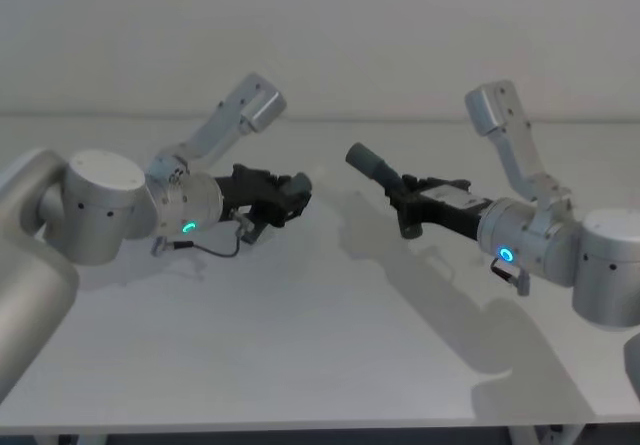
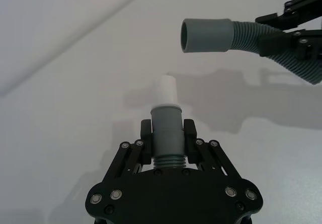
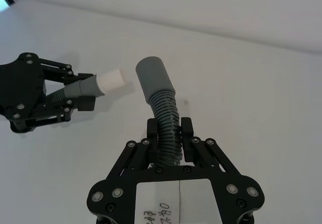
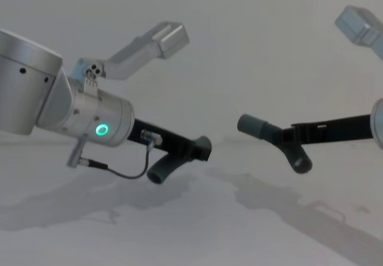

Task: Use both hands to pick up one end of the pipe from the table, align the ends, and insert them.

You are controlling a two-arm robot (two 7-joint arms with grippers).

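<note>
Left claw point(image 2: 167, 133) grips narrow-cuffed hose piece point(image 2: 166, 119), pale tip point(image 2: 166, 89) forward | right claw point(image 3: 168, 131) grips ribbed hose piece point(image 3: 165, 114), wide collar point(image 3: 153, 75) free | both held above bench point(image 1: 300, 355), ends near but apart, axes crossed | step: aligning | next, likely: square collar mouth to tip, then push together.

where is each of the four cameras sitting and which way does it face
Head view: up on the robot, facing forward and down at the table; both silver arms reach in, left gripper and right gripper toward each other.
Chest view: lower, facing forward across the table; both arms seen side-on.
Left wrist view: on the left arm, looking along its own fingers at the pale-tipped piece.
Right wrist view: on the right arm, looking along its fingers at the wide-collared piece.
Shared: both wrist views show pale tip and collar apart.
</note>
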